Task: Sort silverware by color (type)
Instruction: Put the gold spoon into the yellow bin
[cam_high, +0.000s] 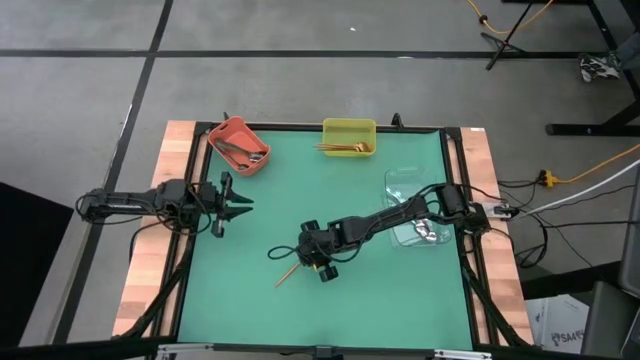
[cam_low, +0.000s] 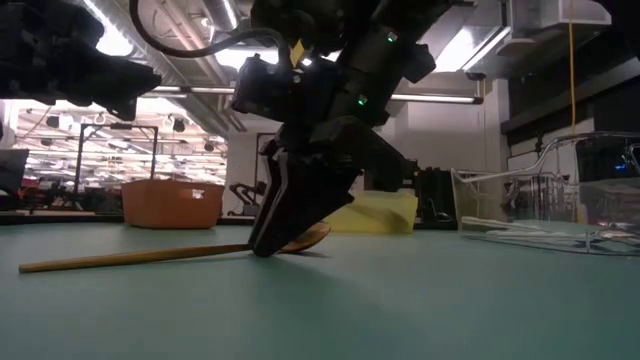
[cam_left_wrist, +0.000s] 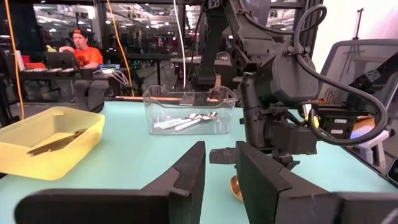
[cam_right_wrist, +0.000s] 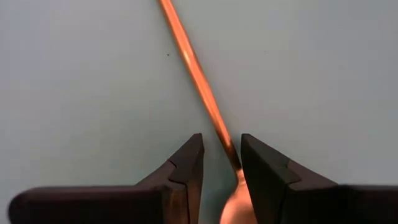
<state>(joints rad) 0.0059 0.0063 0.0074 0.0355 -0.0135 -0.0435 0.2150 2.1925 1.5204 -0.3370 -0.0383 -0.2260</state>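
On the green bench (cam_high: 250, 290), my right arm reaches to the middle while my left hand (cam_high: 238, 201) waits near the left edge, fingers apart and empty. My right hand (cam_right_wrist: 221, 163) is down over the last loose gold spoon (cam_right_wrist: 198, 71), fingers open astride its neck, not yet clamped. Next, I judge: close, lift, carry it to the yellow bin (cam_high: 349, 126) holding the other gold pieces.
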